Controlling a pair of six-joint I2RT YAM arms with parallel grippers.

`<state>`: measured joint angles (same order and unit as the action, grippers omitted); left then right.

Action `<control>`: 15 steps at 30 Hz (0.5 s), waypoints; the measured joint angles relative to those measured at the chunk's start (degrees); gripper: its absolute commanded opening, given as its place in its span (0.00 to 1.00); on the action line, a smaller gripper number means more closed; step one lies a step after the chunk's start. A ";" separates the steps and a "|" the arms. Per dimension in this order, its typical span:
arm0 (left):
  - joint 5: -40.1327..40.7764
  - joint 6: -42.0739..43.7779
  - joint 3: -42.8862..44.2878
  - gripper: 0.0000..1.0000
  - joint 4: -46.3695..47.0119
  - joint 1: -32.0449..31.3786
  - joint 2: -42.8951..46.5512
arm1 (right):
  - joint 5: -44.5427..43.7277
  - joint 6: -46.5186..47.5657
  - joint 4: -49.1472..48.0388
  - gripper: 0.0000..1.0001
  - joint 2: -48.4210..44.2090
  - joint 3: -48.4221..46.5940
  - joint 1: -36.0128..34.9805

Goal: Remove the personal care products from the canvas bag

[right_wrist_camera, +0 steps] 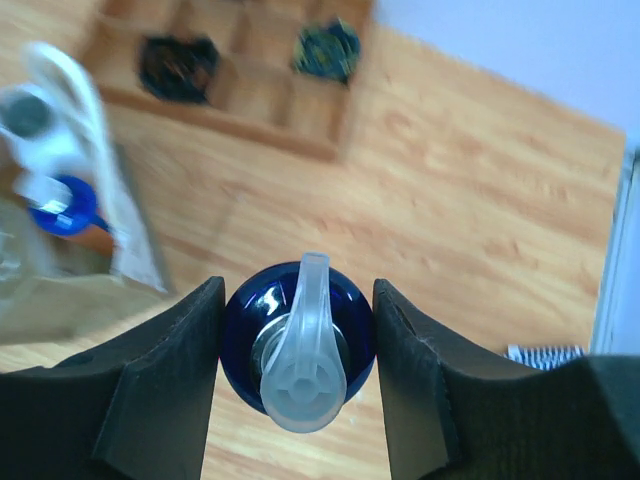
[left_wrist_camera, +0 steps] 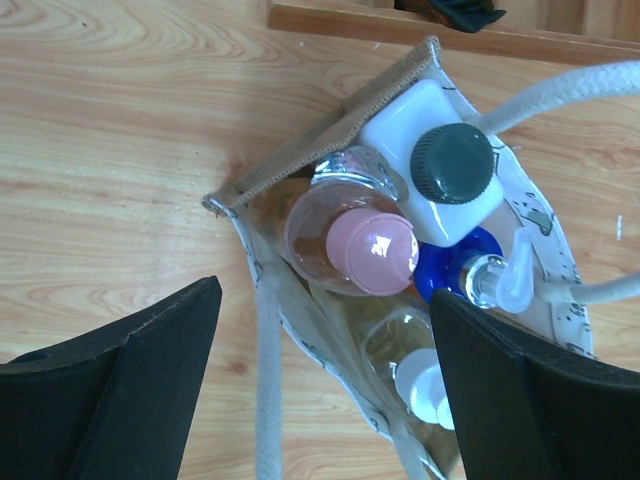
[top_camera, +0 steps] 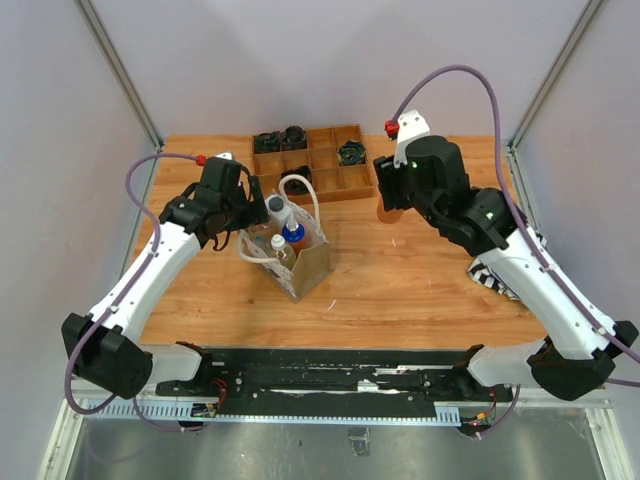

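A: Logging the right gripper [right_wrist_camera: 297, 300] first. What is it carrying?
B: It is clamping one blue bottle [right_wrist_camera: 300, 340] with a clear pump, both fingers pressing on its sides. The bottle is outside the canvas bag [top_camera: 310, 268], off to the bag's right and near the front right corner of the wooden tray [top_camera: 345, 180]. I cannot tell whether its base is touching the table [top_camera: 400, 290].
A: And the left gripper [left_wrist_camera: 320, 390]?
B: It is hovering over the bag's open mouth, with its jaws standing wide apart and gripping nothing.
A: Which contents are showing in the bag?
B: Four pieces are sitting packed close together inside: a white bottle [left_wrist_camera: 400, 130] with a dark cap, a pink-capped bottle [left_wrist_camera: 365, 245], a second blue pump bottle [left_wrist_camera: 470, 270] and a clear bottle [left_wrist_camera: 420, 375] with a white cap.
A: Any other stock?
B: Black rolls [top_camera: 351, 152] are lying in the tray's compartments. A striped cloth [top_camera: 495, 275] is lying under the right arm, by the table's right edge.
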<state>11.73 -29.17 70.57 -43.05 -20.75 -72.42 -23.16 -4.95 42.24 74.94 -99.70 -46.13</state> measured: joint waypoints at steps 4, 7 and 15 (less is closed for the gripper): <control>1.38 0.70 0.76 0.90 -0.02 0.00 -1.57 | 2.05 -1.33 -0.57 0.07 -0.72 12.33 6.93; 1.81 1.05 2.62 0.88 0.24 0.00 -3.56 | 2.75 -2.32 -0.85 0.07 -0.68 20.52 9.46; 1.70 1.99 2.82 0.84 0.70 -0.28 -5.64 | 4.94 -5.03 -5.03 0.08 -0.70 31.52 11.23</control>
<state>13.43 -27.18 73.38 -42.35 -21.04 -78.06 -18.22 -9.98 37.21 74.24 -68.18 -34.89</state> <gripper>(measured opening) 0.855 0.553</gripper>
